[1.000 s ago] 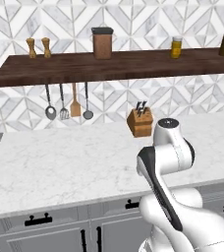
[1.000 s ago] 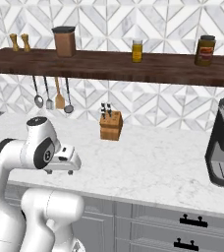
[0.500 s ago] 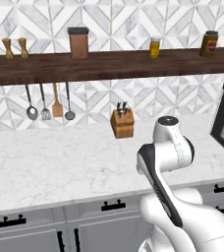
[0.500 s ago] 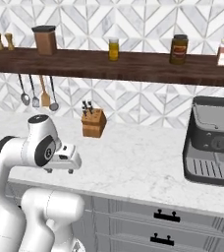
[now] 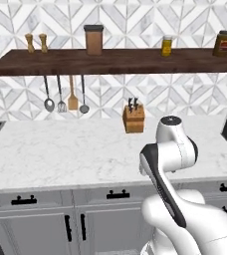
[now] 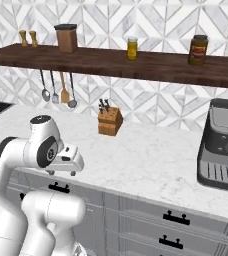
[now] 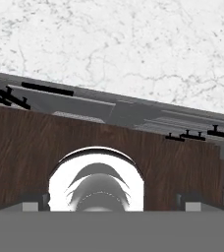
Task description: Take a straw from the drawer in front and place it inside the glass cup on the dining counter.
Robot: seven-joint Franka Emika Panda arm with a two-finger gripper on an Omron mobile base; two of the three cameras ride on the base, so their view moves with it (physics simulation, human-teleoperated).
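Note:
My gripper [image 6: 61,172] hangs folded close to the arm, pointing down over the front edge of the white marble kitchen counter [image 5: 60,154]. In the hand view my gripper [image 7: 113,203] stands open, its fingertips [image 7: 35,203] far apart with nothing between them. Grey drawer fronts with black bar handles [image 6: 175,216] [image 5: 117,194] [image 7: 47,88] sit shut below the counter; I cannot tell which is the drawer of the task. The straw, the glass cup and the dining counter are out of view.
A wooden knife block [image 5: 134,118] stands at the back of the counter. A coffee machine [image 6: 225,145] sits at the right. Utensils [image 5: 60,94] hang under a dark shelf [image 5: 110,62] with jars. Wood floor [image 7: 30,152] lies below the hand.
The whole picture slid left and then back to the right, so the base has moved along the counter. The arm keeps its folded pose and the gripper stays open.

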